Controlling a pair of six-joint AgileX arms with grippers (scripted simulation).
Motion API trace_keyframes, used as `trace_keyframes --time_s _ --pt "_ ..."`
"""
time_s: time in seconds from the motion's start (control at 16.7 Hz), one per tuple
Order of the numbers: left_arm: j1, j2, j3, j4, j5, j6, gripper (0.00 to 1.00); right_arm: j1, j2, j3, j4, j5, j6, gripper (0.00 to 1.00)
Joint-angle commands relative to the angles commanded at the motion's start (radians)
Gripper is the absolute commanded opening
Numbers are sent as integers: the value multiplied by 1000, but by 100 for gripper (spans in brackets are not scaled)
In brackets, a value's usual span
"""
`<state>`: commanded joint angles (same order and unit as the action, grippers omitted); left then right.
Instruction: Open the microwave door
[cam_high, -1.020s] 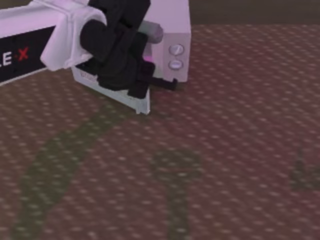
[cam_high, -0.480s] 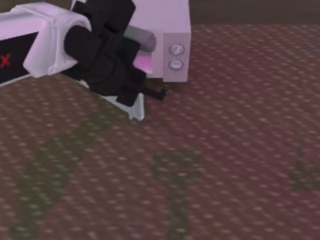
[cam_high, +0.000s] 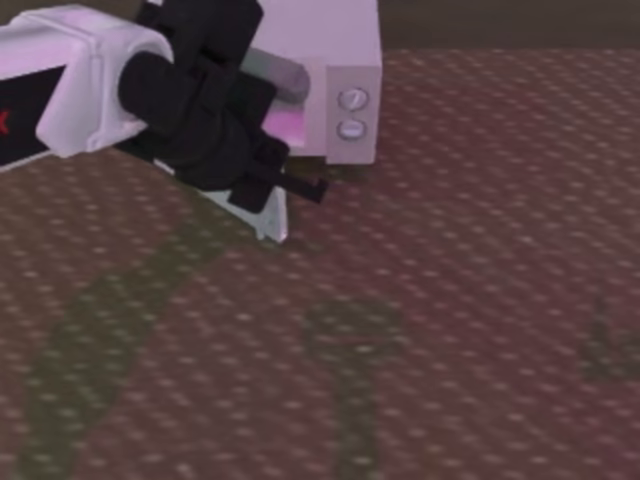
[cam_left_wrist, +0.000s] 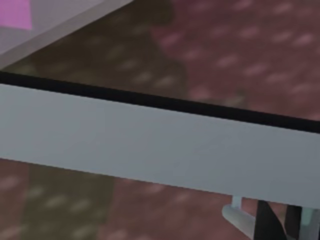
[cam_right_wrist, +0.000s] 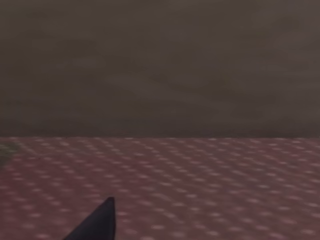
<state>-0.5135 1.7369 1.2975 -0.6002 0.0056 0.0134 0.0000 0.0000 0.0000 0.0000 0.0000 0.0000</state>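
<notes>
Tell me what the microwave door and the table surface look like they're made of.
The microwave door, swung open under the left gripper, looks like smooth, matte pale grey plastic or painted metal: flat, even, with a dark edge strip in the left wrist view. The table seems covered in woven reddish cloth, judging by its regular light dotted pattern; that could be only a printed texture.

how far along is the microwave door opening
Partly done: the microwave door already stands swung out from the microwave, its pink interior showing. In hand: the left gripper is at the door's free edge. Left: perhaps more swing. The right arm is parked out of the top view.
</notes>
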Motion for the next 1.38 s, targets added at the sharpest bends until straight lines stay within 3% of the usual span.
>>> trace_keyframes --time_s 1.08,1.38 --pt "0 0 0 0 0 0 0 0 0 0 0 0 0 100" --pt "18 -23 -29 1 36 53 0 0 0 0 0 0 0 100"
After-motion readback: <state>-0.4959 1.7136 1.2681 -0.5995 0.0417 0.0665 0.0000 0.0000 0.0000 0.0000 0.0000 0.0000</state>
